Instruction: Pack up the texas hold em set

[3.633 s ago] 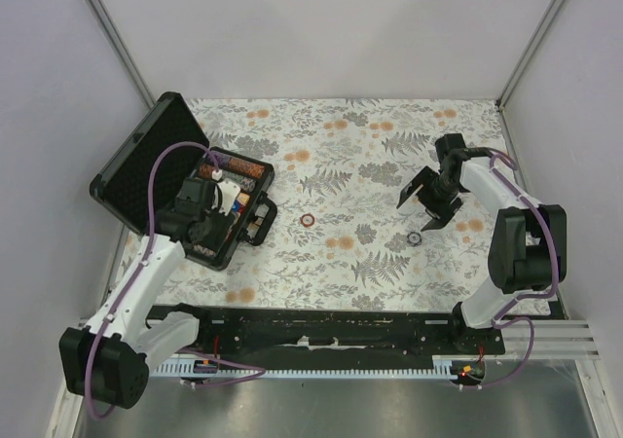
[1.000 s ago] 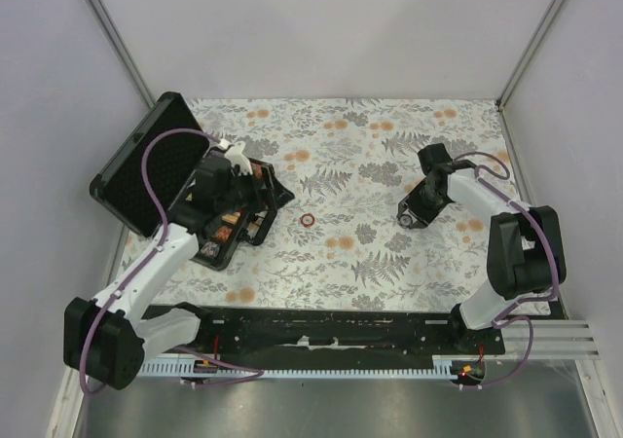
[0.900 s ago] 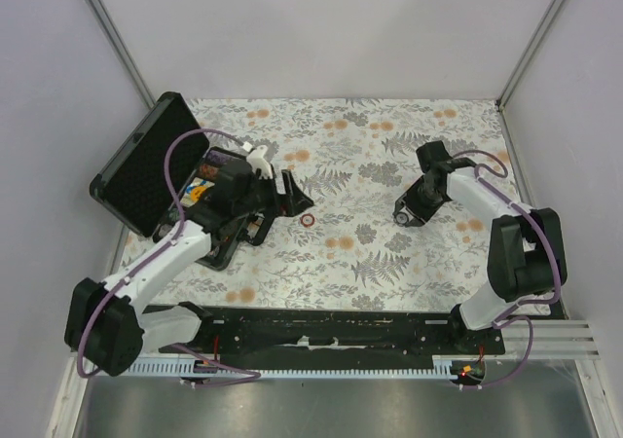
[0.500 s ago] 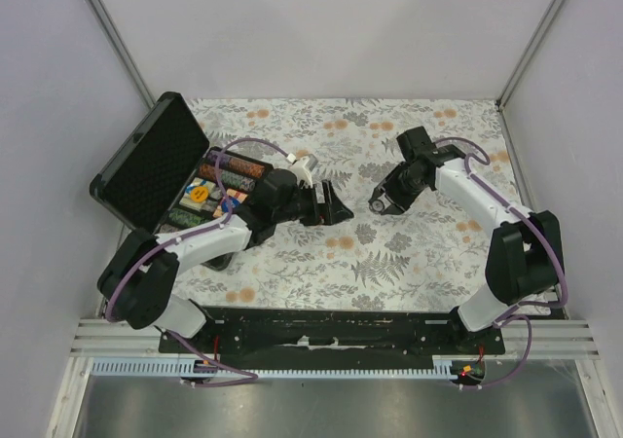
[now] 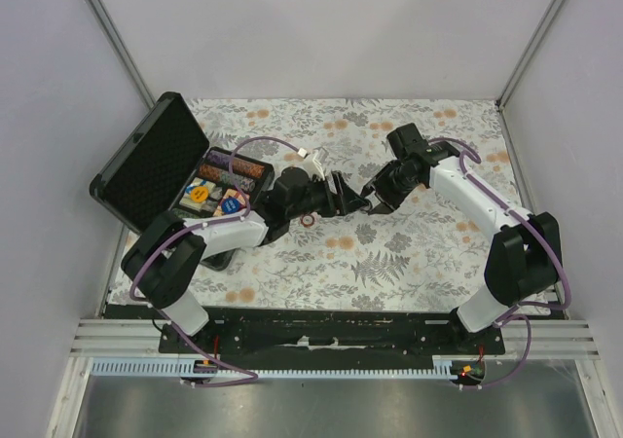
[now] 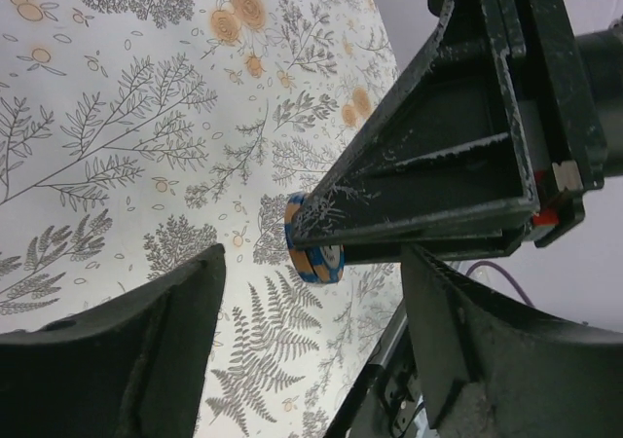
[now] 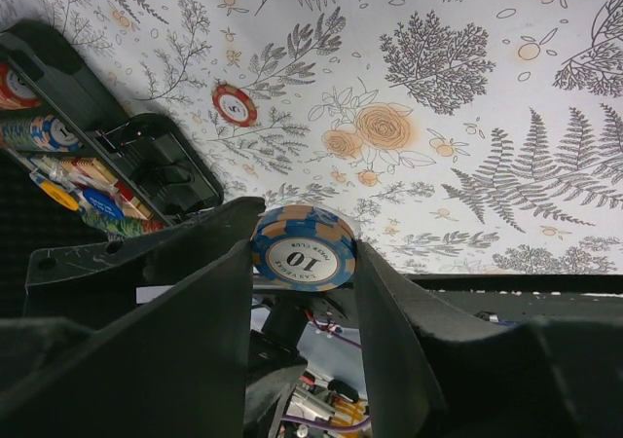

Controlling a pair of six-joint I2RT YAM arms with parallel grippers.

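Note:
The black case (image 5: 144,165) lies open at the far left, with rows of striped chips (image 5: 237,168) and round orange and blue buttons inside. My right gripper (image 7: 304,255) is shut on a blue-and-orange "10" poker chip (image 7: 304,253) and holds it above the table's middle. My left gripper (image 6: 311,297) is open, its jaws on either side of that chip (image 6: 313,255) without touching it. In the top view the two grippers meet, the left (image 5: 352,197) and the right (image 5: 374,200). A red chip (image 5: 308,220) lies on the cloth under the left arm. The triangle is not visible.
The floral cloth (image 5: 409,253) covers the table. The case tray (image 7: 107,161) shows at the left of the right wrist view, with the red chip (image 7: 235,104) beside it. Grey walls enclose the back and sides.
My left arm has swung from the case out to the right, to the table's middle. My right gripper has carried the blue-and-orange chip leftward to meet it.

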